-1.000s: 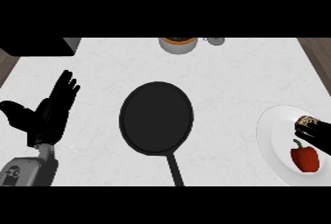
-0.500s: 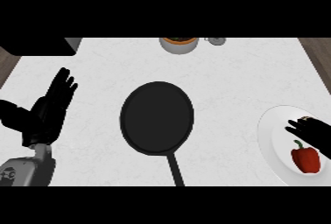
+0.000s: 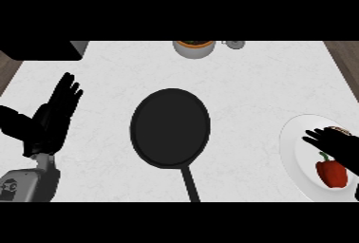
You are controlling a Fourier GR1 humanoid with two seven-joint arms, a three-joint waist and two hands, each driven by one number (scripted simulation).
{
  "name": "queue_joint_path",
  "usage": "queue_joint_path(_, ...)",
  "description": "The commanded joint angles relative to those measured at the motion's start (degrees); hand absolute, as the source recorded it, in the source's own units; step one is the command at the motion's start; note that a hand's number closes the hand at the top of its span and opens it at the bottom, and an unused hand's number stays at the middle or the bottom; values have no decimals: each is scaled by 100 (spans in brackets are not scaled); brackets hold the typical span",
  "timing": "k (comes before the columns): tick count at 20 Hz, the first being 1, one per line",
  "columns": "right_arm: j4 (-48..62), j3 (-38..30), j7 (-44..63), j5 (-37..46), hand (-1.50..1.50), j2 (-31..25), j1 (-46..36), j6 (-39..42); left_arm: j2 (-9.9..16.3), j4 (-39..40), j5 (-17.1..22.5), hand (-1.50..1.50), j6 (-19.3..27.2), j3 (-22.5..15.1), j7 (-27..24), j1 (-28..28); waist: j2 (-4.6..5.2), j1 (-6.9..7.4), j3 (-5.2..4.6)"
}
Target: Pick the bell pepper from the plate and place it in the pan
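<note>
Compared with half a second ago, the right hand [image 3: 342,151] has slid a little lower over the plate [image 3: 293,142] at the right edge of the frame, so its dark shape now overlaps the upper end of the bell pepper [image 3: 332,174]. Its fingers point toward the upper left, spread and fairly straight; they do not appear curled round the pepper, though whether the palm touches it cannot be told. The red pepper, green stem at its top, lies on the white plate at the lower right, partly under the hand. A brownish thing at the plate's upper rim shows just above the fingers, too hidden to name.

At the centre of the frame the black pan [image 3: 170,128] sits on the pale counter [image 3: 266,80], its handle running down to the lower edge, well apart from the plate.

At the left edge the left hand [image 3: 48,121] rests open, fingers up, much as before.

At the top centre stand a bowl [image 3: 193,48] and a small grey item beside it.
</note>
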Motion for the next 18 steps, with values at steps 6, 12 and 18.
queue_joint_path(6, 930, 82, -73, 513, -150, 785, -378, -389, -156, -43, -169, 0, -169, 103, -135, 222, 2, 14, 0)
queue_joint_path(12, 1088, 145, -435, 685, 150, 947, -251, -693, -314, -646, -379, 0, -32, -83, 222, 388, -9, -1, 0)
queue_joint_path(18, 1403, -92, -864, 642, 150, 904, -689, -686, -384, -159, -413, 0, 10, 93, 242, -199, -1, -7, 0)
